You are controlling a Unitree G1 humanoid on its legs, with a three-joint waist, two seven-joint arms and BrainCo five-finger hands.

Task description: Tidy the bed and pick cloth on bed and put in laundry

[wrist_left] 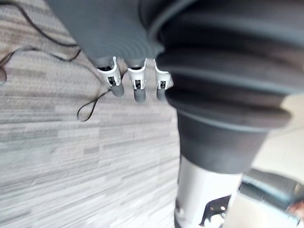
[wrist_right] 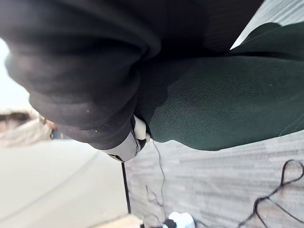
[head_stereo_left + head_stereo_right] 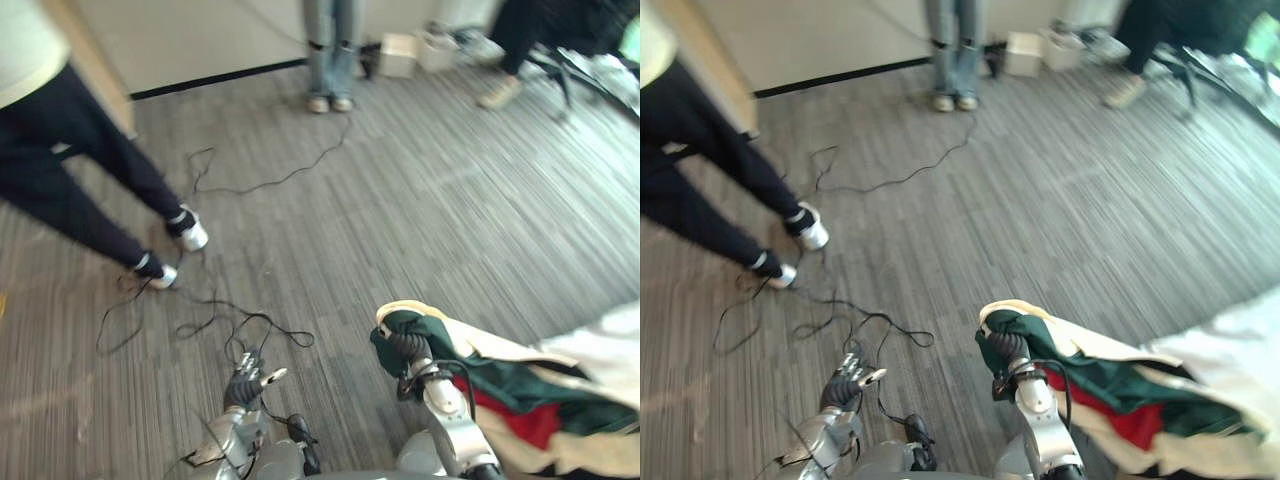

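Down low on the right, the right hand (image 3: pixel 408 347) was pushed into a bundle of cloth (image 3: pixel 520 385). The cloth was green on the outside, with cream and red bits. It hung from the hand and spread off to the right. It hid part of the hand, which was closed on the cloth.

The left hand (image 3: pixel 246 385) was low on the left, over the grey floor (image 3: pixel 420 200). Its fingers (image 1: pixel 137 90) were loose and nearly straight, and it held nothing.

Three people stood farther away on the floor. A person in dark trousers (image 3: pixel 70 170) and white shoes (image 3: pixel 192 235) was on the left. A person in blue jeans (image 3: pixel 332 50) stood far off in the middle. A person in dark clothes (image 3: pixel 520 40) was at the far right.
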